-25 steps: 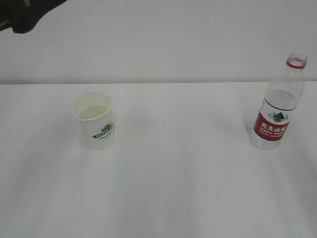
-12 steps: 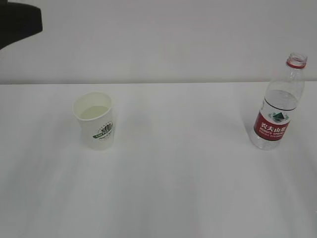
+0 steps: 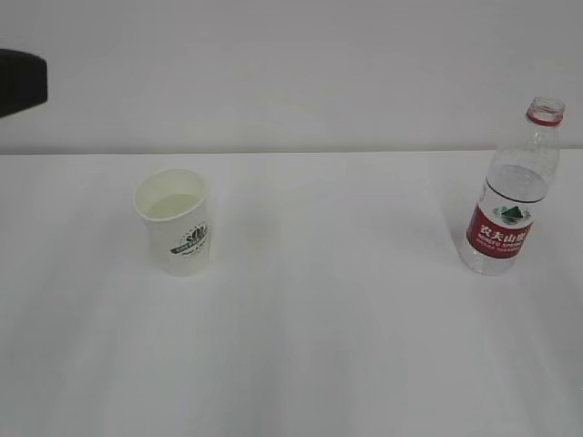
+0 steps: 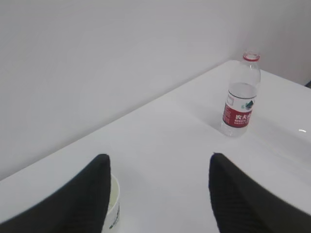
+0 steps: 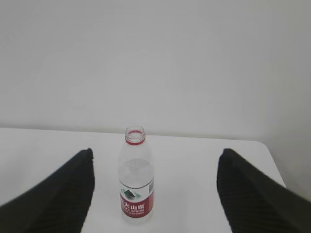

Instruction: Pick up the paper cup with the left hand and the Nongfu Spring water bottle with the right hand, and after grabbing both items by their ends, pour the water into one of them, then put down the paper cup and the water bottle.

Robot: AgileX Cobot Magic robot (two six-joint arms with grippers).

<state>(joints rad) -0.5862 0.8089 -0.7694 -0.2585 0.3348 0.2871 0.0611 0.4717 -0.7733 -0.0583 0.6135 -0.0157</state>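
Left hand [image 4: 158,194] first: jaws spread wide w/ nothing between them, both black fingers [image 4: 82,199] framing the bottom of the wrist view. In the exterior view only a dark bit of that arm shows at the far left edge, well away from the table top.

Just right of it, the paper cup [image 3: 176,221] stands upright on the white table [image 3: 319,346], left of centre, logo facing the camera. Pale yellowish water [image 3: 172,206] sits inside, so the cup is filled part way. From the left wrist cam the cup's rim peeks out beside the left finger, below the gripper, no contact.

Mid table: bare white surface, nothing doing.

Over to the right, the Nongfu Spring water bottle [image 3: 511,196] stands upright near the right edge, uncapped, red neck ring showing, water left to above the label. Well apart from the cup.

Right hand [image 5: 155,189]: jaws also wide apart, empty, bottle standing beyond the gap, not touched.

Verdict on progress: water's in the cup, both items are down and released, so pour and put-down look done. What's left, prob. just the arms clearing off.
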